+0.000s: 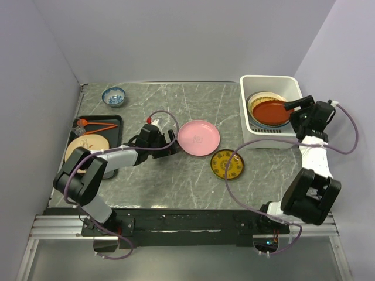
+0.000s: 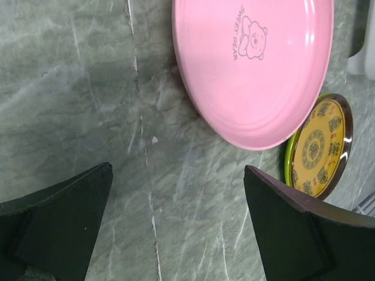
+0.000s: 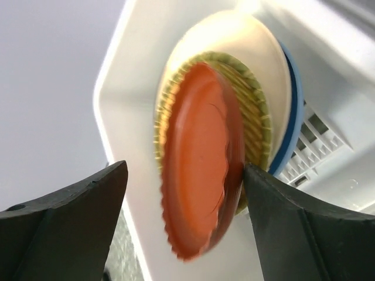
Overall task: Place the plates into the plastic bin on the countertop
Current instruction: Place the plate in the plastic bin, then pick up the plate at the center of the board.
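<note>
My right hand [image 3: 184, 168] hangs with fingers apart at the white slotted plastic bin [image 1: 269, 79]; the red-orange scalloped round plate [image 3: 193, 117] lies inside. My left hand [image 2: 179, 170], spread wide, is beside the pink round plate [image 1: 199, 137] on the grey marble-look surface [image 1: 176, 105].

Countertop [image 1: 176, 175] (veined), pink plate [image 1: 199, 137], bin [image 1: 269, 142], tray [image 1: 117, 126], bowl [image 1: 113, 96]

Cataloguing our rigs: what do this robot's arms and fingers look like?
The left arm and right arm have black joints and pale grey links. A purple cable loops along each. Fingers are matte black wedges.
</note>
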